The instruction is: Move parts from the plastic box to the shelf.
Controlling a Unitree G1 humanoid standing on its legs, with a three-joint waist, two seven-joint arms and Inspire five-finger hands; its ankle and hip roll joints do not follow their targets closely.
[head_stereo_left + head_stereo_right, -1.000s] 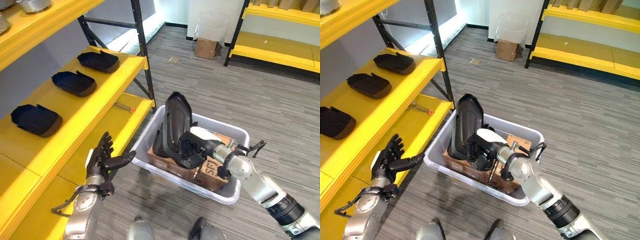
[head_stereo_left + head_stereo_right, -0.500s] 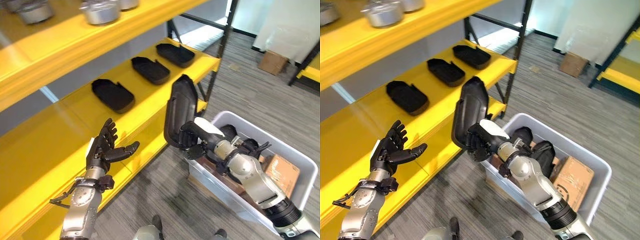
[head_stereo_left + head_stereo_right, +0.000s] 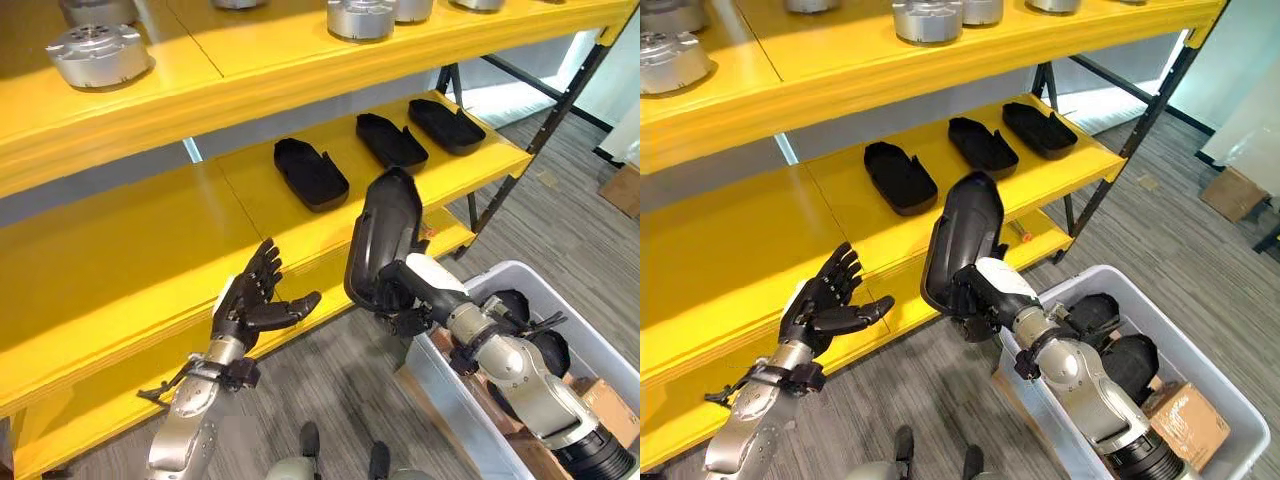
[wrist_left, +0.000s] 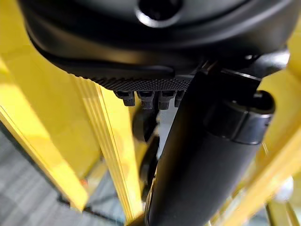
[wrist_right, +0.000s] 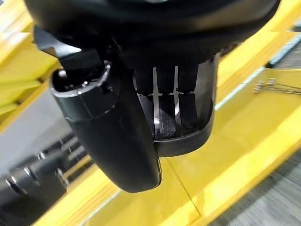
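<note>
My right hand (image 3: pixel 402 291) is shut on the lower end of a long black shell-shaped part (image 3: pixel 385 232) and holds it upright in front of the yellow middle shelf board (image 3: pixel 150 250). In the right wrist view its fingers (image 5: pixel 178 89) curl over the part's rim (image 5: pixel 188 139). My left hand (image 3: pixel 250 305) is open, palm towards the part, a little to its left at the shelf's edge. Three similar black parts (image 3: pixel 310 172) (image 3: pixel 390 140) (image 3: pixel 447 112) lie in a row on that board. The pale plastic box (image 3: pixel 600 345) stands on the floor at the lower right, with dark parts (image 3: pixel 520 310) inside.
Silver round metal pieces (image 3: pixel 100 55) (image 3: pixel 362 18) sit on the upper shelf. The shelf's black post (image 3: pixel 530 125) rises at the right end. A cardboard box (image 3: pixel 1185 425) lies in the plastic box. The middle board is bare left of the three parts.
The camera has swung from the box towards the shelf. My right hand has carried the black part sideways from the box towards the middle shelf. My left hand has risen, still open.
</note>
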